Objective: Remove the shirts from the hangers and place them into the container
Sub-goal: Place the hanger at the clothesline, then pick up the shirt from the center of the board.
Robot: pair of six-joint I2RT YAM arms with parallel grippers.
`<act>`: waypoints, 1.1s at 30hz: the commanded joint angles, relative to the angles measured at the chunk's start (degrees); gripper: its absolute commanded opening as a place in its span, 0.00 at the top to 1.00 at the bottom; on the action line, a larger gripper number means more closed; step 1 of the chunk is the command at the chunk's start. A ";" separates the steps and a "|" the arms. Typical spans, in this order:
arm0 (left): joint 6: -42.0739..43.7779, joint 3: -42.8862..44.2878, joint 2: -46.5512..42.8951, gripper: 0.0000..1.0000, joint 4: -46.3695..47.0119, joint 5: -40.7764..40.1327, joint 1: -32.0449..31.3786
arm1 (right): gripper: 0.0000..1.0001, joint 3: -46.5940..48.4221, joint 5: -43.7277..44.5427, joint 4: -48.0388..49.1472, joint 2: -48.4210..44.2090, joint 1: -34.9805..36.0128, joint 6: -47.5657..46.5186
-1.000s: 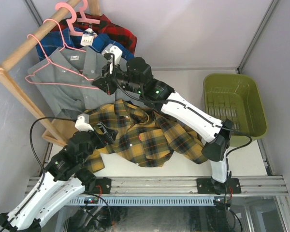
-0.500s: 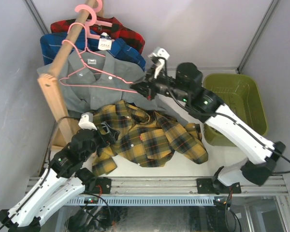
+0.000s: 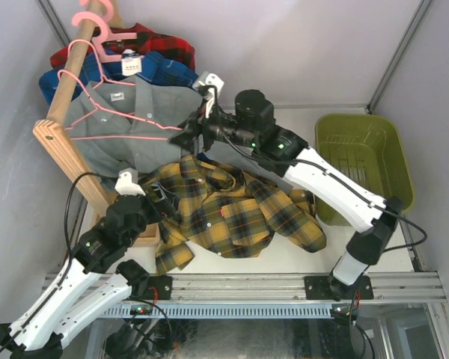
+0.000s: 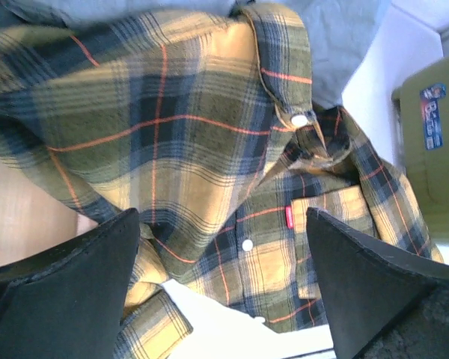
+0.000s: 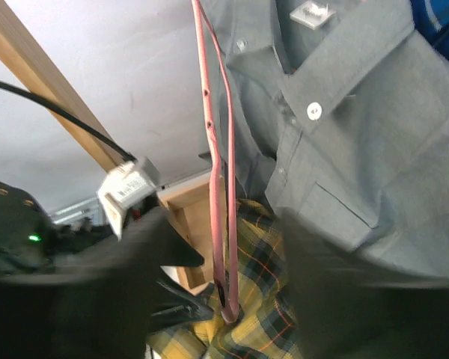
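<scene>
Shirt status: yellow-black plaid shirt off its hanger, crumpled in a heap on bench, mid-scene. Front up, w/ buttons and small red tag visible in left wrist view. Right edge of heap just beside left wall of container, all of it outside. Container: olive-green bin, standing at right of bench, slotted bottom showing.

Other 3 shirts hung on wooden rail, far left. Grey shirt nearest, on thin pink hanger, lower part draped down to far edge of yellow heap. Blue plaid shirt behind grey; red-black plaid shirt farthest back. Hooks of more pink hangers over rail's far end.

Left pincer: wide open, gripping nothing. Fingers spread either side of a stretch of yellow plaid, poised above left part of heap, near rail's upright post.

Right pincer: arm reached far-left across bench, tip at right-hand shoulder of grey shirt. In right wrist view, hanger wire running down betw. the two fingers, both blurred. Not clamped on wire, just straddling it. Grey fabric right beside one finger, contact unclear.
</scene>
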 commanded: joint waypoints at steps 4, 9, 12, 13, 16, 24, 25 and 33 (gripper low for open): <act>2.00 4.49 -0.57 0.07 -5.42 -8.12 3.70 | 0.26 17.30 -10.15 -12.78 11.50 -0.03 1.61; 3.49 3.95 0.04 0.07 -6.23 -3.95 11.09 | 0.00 25.45 -7.76 -20.35 15.98 -0.15 4.59; 6.17 3.54 0.10 0.07 -6.16 -1.96 15.92 | 0.00 20.43 -5.06 -17.66 12.35 -0.51 3.89; 6.81 3.58 0.18 0.07 -6.49 -1.36 17.73 | 0.00 17.93 -4.62 -15.79 10.29 -0.67 3.63; 9.44 3.74 -0.31 0.08 -6.09 1.49 21.61 | 0.00 9.53 -3.00 -10.50 3.42 -1.70 3.53; 12.99 5.51 1.32 0.06 -7.06 0.86 26.53 | 0.00 -15.78 6.91 -2.81 -13.80 -8.31 7.79; 12.93 5.33 1.43 0.06 -7.06 1.20 26.82 | 0.00 -19.02 9.52 -3.35 -15.21 -9.17 7.79; 12.53 2.64 -2.51 0.03 -0.45 16.90 26.92 | 0.00 -32.54 12.09 -14.15 -15.38 -14.44 13.29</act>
